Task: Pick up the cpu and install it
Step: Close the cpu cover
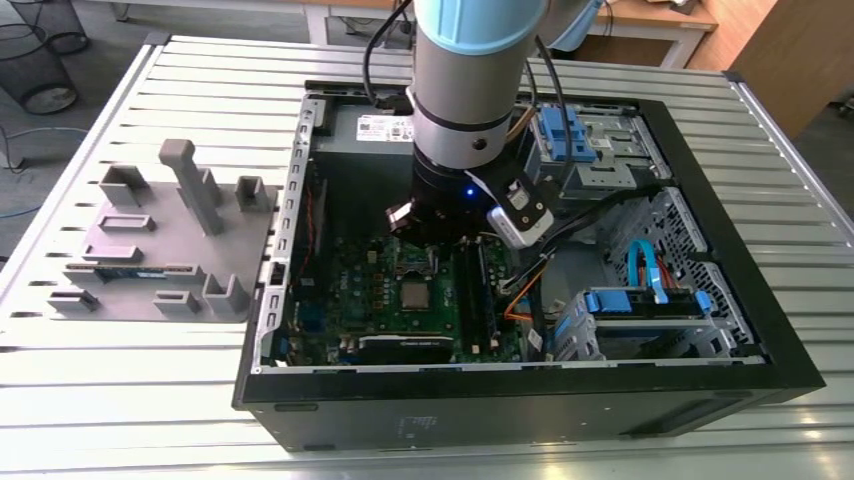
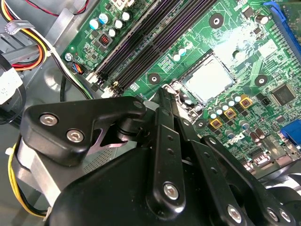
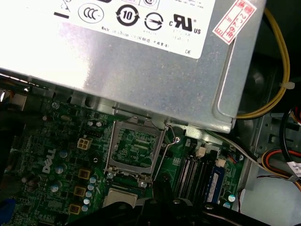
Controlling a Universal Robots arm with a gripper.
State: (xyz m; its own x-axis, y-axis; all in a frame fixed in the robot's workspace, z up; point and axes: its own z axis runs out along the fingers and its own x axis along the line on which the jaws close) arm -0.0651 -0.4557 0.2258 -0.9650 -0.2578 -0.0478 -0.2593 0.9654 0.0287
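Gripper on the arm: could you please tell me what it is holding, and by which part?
Apparently nothing: the small flat square silver-topped cpu lies seated on the green circuit board, apart from the black gripper.

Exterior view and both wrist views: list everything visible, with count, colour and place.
cpu: one, silver-grey, lying in the board's socket, nothing gripping it
socket frame: one, dark metal, swung open beside the cpu
green board: one, green, on the case floor
memory slots: several, black, alongside the socket
power supply: one, silver, at one end of the case
drive brackets: at least two, blue, in the case at the exterior view's right
computer case: one, black, lying open on the table
moulded tray: one, grey, at the exterior view's left of the case
table: one, silver, slatted
arm: one, grey and pale blue, over the case
gripper: one, black, just above the board by the socket
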